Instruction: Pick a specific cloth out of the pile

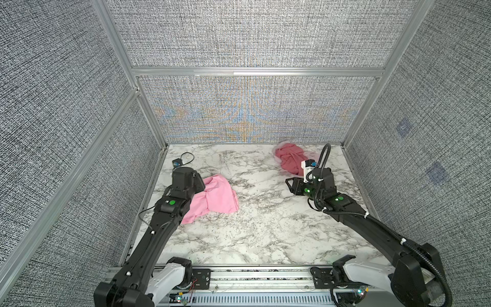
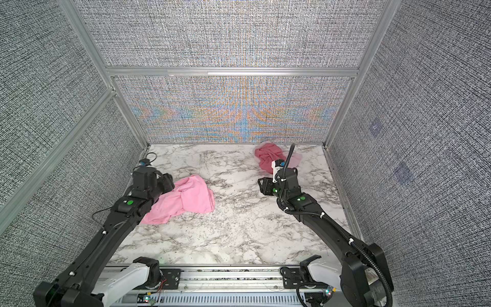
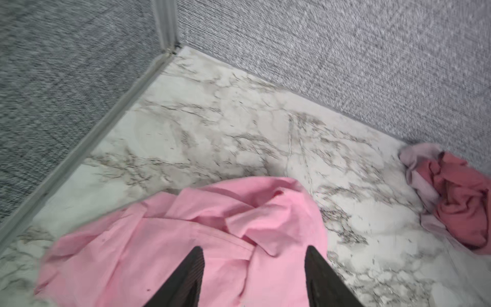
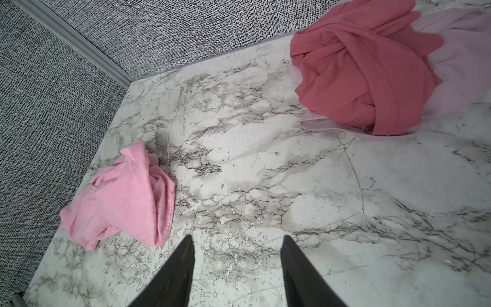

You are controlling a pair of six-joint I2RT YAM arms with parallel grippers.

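So, in both top views the cloth (image 1: 216,198) lies crumpled on the marble surface (image 1: 265,226) at the left, well apart from the pile (image 1: 288,159) at the back, so it looks picked out to me. Left wrist: the left tool (image 3: 253,247) is spread open over the soft collar flap, gripping nothing. Right wrist: the right tool (image 4: 237,236) is open too, over bare surface. The pile is ribbed rose fabric on sheer pale stuff.

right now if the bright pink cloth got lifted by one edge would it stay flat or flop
Likely flop: the bright pink cloth lies in soft folds, so it would probably hang and trail. It looks thin, so probably light. Pushed across the marble table, it would likely bunch up.
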